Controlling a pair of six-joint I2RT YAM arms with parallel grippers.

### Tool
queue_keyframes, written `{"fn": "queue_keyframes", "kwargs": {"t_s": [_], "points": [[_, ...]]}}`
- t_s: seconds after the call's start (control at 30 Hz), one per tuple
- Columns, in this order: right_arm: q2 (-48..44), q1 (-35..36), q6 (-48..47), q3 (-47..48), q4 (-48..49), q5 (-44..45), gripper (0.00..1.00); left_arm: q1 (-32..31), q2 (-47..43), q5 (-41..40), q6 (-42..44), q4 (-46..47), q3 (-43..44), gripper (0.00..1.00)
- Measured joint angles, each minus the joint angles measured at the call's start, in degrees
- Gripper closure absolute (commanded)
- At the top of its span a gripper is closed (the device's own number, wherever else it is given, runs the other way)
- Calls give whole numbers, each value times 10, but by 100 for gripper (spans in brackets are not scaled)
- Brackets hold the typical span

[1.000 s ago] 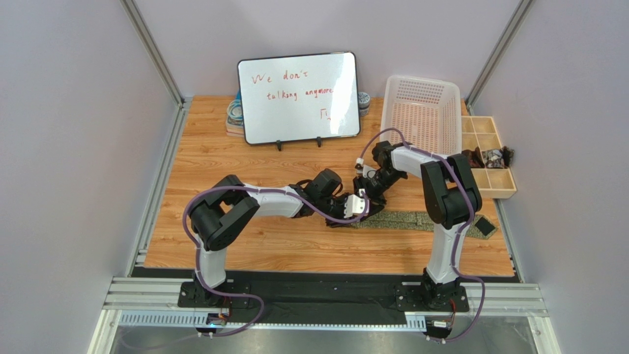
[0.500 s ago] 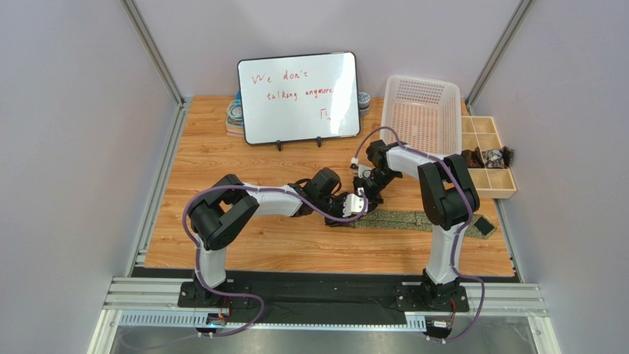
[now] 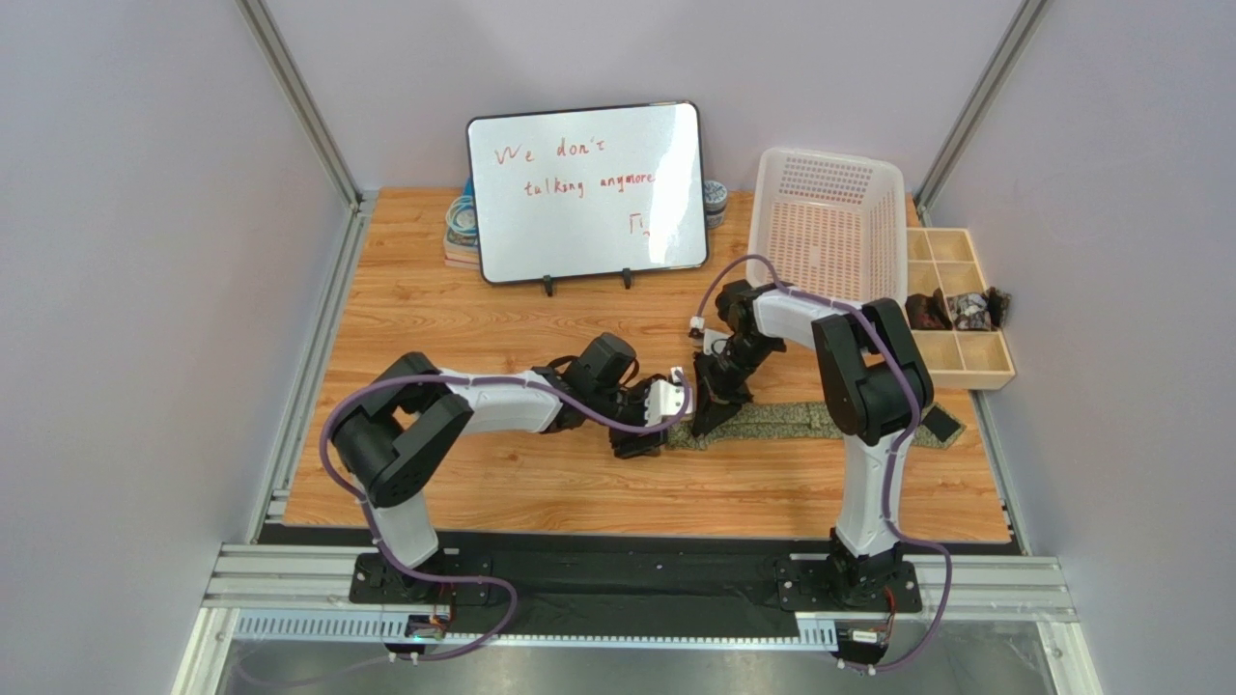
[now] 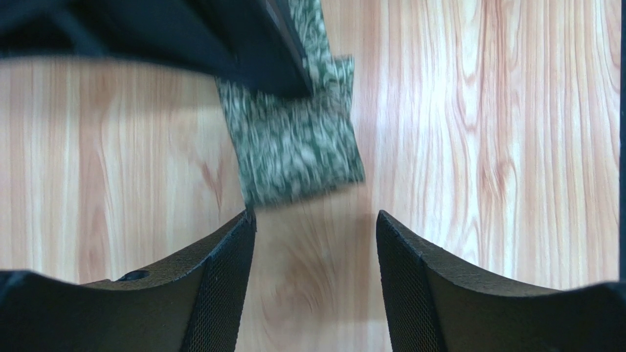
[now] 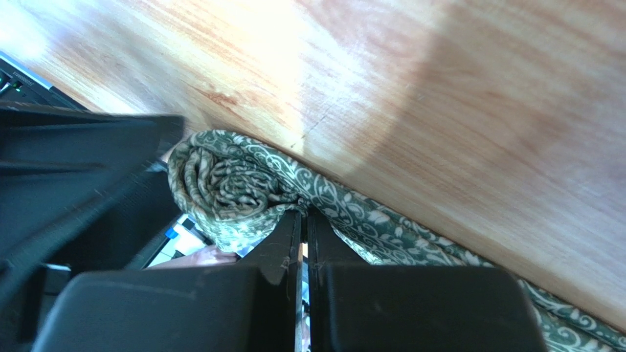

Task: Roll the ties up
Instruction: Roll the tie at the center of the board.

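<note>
My left gripper [image 4: 316, 242] stood released, its two fingers [image 4: 220, 279] spread apart over bare wood with nothing between them. Just past their tips, toward 12 o'clock in my left wrist view, lay the rolled end of the tie [image 4: 297, 143], green and speckled, near the fingers and apart from them. A dark part of my other arm crossed over it at 11 o'clock.

My right gripper [image 5: 302, 242] was clenched, the fingers drawn together to a thin slit. Their tips met the tie where the roll [image 5: 220, 187] joined the flat strip. The roll sat at 10 o'clock from those tips, and the loose length ran off toward 4 o'clock. I could not tell whether any cloth was nipped between the fingers.

From above, both grippers met near the middle of the table [image 3: 435, 290], the left one at 9 o'clock of the roll. The unrolled strip stretched flat toward 3 o'clock, passing behind my right arm. A whiteboard [image 3: 588, 188] stood at 12 o'clock, a basket [image 3: 827, 225] at 1 o'clock, and a wooden tray [image 3: 975, 380] at 2 o'clock.
</note>
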Motion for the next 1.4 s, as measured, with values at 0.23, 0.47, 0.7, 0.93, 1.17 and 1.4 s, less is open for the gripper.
{"fn": "queue_keyframes", "kwargs": {"t_s": [0.23,0.47,0.7,0.93,1.17,1.4], "points": [[10,1,6,9,-11,-2,100,5,-12,-10,-34,13,-24,29],[3,7,3,9,-9,6,100,4,-2,-17,-55,30,-10,1],[-9,15,2,3,-1,19,100,-4,17,-13,-61,31,26,11],[-23,19,5,-1,21,23,100,-22,49,-13,-63,35,54,28],[-55,19,-1,4,30,29,100,-21,54,-17,-43,29,54,50],[-58,24,-27,27,23,37,100,-20,54,-25,-27,30,54,56]]}}
